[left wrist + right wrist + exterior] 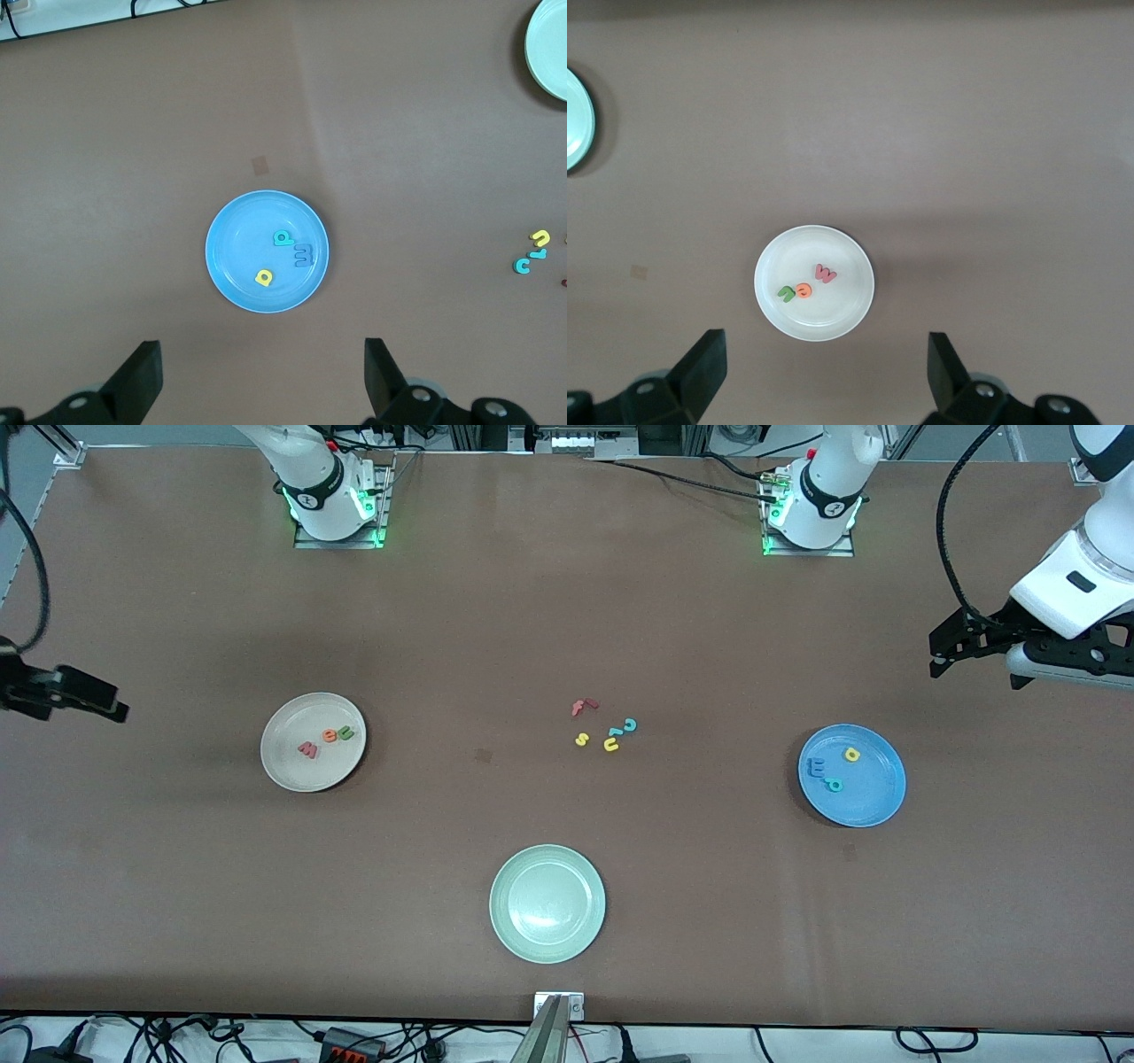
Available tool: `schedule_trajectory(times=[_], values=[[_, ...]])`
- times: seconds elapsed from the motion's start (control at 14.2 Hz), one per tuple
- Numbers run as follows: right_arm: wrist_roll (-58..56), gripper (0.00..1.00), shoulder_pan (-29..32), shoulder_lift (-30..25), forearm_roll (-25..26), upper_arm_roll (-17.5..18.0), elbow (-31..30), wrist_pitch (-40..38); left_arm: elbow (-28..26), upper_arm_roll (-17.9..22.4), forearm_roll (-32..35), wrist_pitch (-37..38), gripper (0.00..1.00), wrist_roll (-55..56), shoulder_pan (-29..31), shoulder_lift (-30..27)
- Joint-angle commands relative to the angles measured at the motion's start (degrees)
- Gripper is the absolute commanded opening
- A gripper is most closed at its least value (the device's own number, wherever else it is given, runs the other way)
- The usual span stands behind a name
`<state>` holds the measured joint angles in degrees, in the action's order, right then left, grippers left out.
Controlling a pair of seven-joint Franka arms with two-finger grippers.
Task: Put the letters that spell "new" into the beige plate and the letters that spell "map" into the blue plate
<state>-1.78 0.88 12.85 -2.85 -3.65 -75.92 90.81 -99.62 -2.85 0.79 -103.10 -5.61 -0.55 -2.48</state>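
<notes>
Brown desk (pixel 567 620), wide and matte, with two robot bases (pixel 337 509) bolted along the edge farthest from the front camera. Three round plates directly on it, well apart: beige plate (pixel 283 766) toward the right arm's end, blue plate (pixel 873 793) toward the left arm's end, pale green plate (pixel 547 903) between them and nearest the front camera. Loose on the bare surface near the middle, a small cluster of foam letters: red f (pixel 583 707), yellow s (pixel 581 739), yellow u (pixel 611 745), teal c (pixel 630 725), plus one more small teal piece (pixel 615 732) just beside the u. Faint darker spot (pixel 482 755) on the surface between cluster and beige plate.
</notes>
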Motion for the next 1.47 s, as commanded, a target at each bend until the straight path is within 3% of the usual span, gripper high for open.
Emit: schedule_trajectory(times=[0.0, 0.28, 0.63, 1.4], values=[[1.0, 1.0, 1.7, -4.1, -0.2, 0.1, -3.3, -0.9, 1.4, 0.2, -0.9, 1.2, 1.0, -1.3, 0.2, 0.1], [1.2, 1.0, 1.8, -7.0, 0.4, 0.1, -7.7, -2.6, 2.6, 0.1, -1.3, 1.1, 1.0, -1.1, -0.1, 0.8], [1.3, 1.0, 1.3, -16.5, 4.7, 0.9, -22.0, 3.2, 6.3, 0.6, -1.4, 1.1, 1.0, -1.6, 0.3, 3.6], [-1.6, 1.0, 1.5, -16.7, 4.6, 0.7, -21.0, 1.2, 6.3, 0.0, -1.5, 5.5, 1.0, -1.1, 0.2, 2.5]])
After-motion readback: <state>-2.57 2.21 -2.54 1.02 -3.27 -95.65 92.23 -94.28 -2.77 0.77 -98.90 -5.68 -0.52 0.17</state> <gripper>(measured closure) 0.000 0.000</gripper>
